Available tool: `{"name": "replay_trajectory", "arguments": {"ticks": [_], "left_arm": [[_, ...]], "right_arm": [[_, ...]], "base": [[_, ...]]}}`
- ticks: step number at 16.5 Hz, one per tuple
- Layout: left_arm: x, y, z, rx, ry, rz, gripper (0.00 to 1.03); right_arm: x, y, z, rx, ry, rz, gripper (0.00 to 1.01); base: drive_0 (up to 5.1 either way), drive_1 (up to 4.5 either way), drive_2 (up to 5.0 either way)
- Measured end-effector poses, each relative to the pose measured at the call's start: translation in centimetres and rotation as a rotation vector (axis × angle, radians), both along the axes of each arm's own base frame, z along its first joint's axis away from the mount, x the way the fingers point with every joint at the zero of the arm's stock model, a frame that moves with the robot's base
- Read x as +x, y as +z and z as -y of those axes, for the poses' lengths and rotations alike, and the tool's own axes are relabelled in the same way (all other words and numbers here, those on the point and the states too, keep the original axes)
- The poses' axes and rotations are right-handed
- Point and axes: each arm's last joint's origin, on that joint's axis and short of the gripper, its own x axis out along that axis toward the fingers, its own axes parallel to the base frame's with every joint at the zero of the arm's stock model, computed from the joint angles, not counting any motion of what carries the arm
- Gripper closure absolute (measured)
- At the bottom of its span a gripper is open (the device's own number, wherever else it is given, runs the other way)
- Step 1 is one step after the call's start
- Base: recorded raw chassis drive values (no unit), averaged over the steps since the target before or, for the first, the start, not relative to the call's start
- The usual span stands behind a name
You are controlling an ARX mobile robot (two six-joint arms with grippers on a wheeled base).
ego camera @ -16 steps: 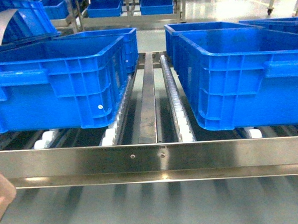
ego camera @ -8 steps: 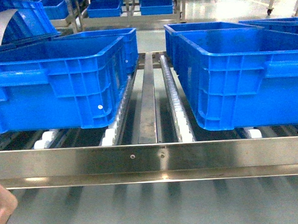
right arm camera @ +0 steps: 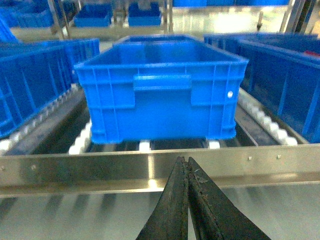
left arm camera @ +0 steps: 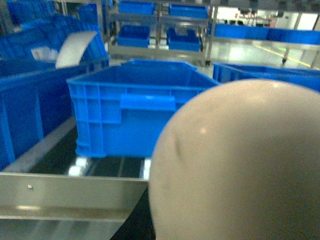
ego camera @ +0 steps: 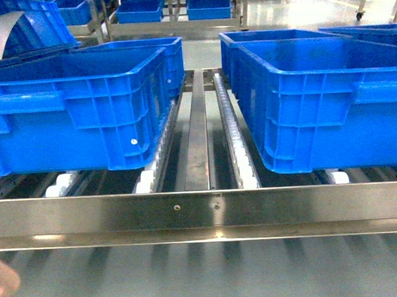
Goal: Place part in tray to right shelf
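Observation:
The cream part (left arm camera: 235, 165) bulges across the right half of the left wrist view, pressed close to the camera and covering my left gripper's jaws, which carry it. In the head view only a corner of the part (ego camera: 1, 288) shows, at the bottom left, below the steel front rail (ego camera: 202, 211) of the right shelf. My right gripper (right arm camera: 187, 162) is shut with nothing between its fingers. It hovers just in front of the same rail (right arm camera: 100, 172).
Two large blue crates (ego camera: 70, 115) (ego camera: 315, 96) sit on the shelf's white roller tracks, with a bare roller lane (ego camera: 198, 135) between them. One crate (right arm camera: 160, 95) faces the right wrist and another (left arm camera: 135, 110) faces the left. More crates fill the racks behind.
The part's corner at the bottom left of the head view has sunk lower and shows less. Crates and shelf have not moved.

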Motion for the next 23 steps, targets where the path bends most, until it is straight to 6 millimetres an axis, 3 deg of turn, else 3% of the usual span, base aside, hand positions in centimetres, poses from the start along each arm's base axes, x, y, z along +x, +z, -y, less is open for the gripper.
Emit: {"name": "replay_trajectory", "arguments": {"ticks": [23], "left_arm": [[0.0,-0.01,0.0,0.005,0.001,-0.002,0.9]], "right_arm": [[-0.56,0.21,-0.01,0.0,0.001,0.038,0.99]], "base": [[0.0,0.0,0.0]]}}
